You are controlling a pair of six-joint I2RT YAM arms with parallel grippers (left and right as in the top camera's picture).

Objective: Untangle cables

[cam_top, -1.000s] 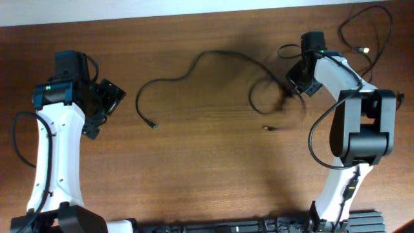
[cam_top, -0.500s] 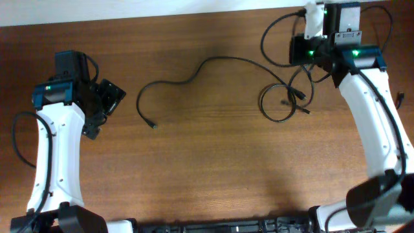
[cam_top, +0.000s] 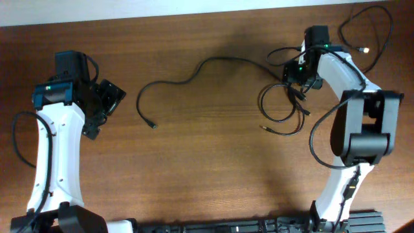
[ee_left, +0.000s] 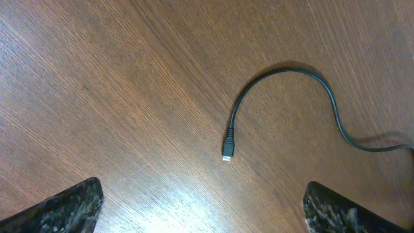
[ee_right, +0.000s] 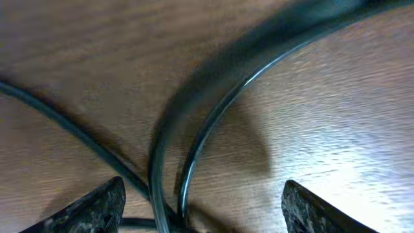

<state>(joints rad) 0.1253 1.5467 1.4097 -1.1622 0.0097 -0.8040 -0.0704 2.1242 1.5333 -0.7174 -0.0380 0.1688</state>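
One long black cable (cam_top: 194, 71) runs from a plug (cam_top: 153, 125) at left centre to a tangled coil of cables (cam_top: 281, 107) on the right. My right gripper (cam_top: 299, 83) hovers low over the coil's upper edge. It is open, and two cable strands (ee_right: 194, 139) pass between its fingertips (ee_right: 97, 207) without being pinched. My left gripper (cam_top: 105, 114) stands wide open at the left, apart from every cable. In the left wrist view the plug (ee_left: 227, 152) and its curved cable (ee_left: 284, 70) lie ahead of the open left gripper (ee_left: 204, 210).
Another thin black cable (cam_top: 370, 29) with a small plug loops at the back right corner. The right arm's own thick wire (cam_top: 317, 139) hangs beside its base. The table's far edge (cam_top: 194, 14) meets a pale wall.
My right gripper has gone from shut to open and released the cables. The coil has settled on the table under it. The left arm has not moved.
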